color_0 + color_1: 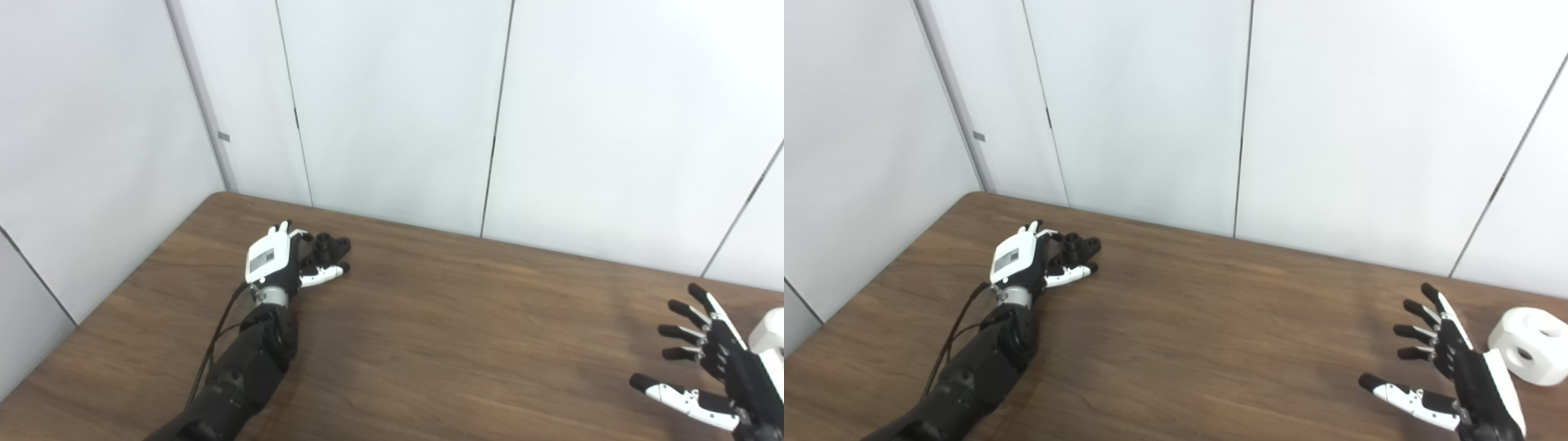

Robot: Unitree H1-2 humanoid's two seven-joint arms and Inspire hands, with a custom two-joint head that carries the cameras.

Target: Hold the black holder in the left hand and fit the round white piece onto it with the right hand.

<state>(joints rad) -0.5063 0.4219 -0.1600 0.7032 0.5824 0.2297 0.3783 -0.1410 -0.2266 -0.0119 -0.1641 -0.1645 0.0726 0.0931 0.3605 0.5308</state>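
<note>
Progress: early. Left hand (1020, 260) curled around black holder (1080, 246) on surface (1213, 331), grip unclear; right hand (1451, 367) spread, empty, beside white piece (1528, 346). Lift, pickup, fitting left.

Matt wood-grain table (1213, 343); smooth white plastic-looking round piece (1528, 346); matt black holder (1080, 246)

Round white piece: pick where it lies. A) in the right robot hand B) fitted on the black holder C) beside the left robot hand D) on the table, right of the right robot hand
D: the round white piece rests on the table, just right of the open right robot hand.
</note>
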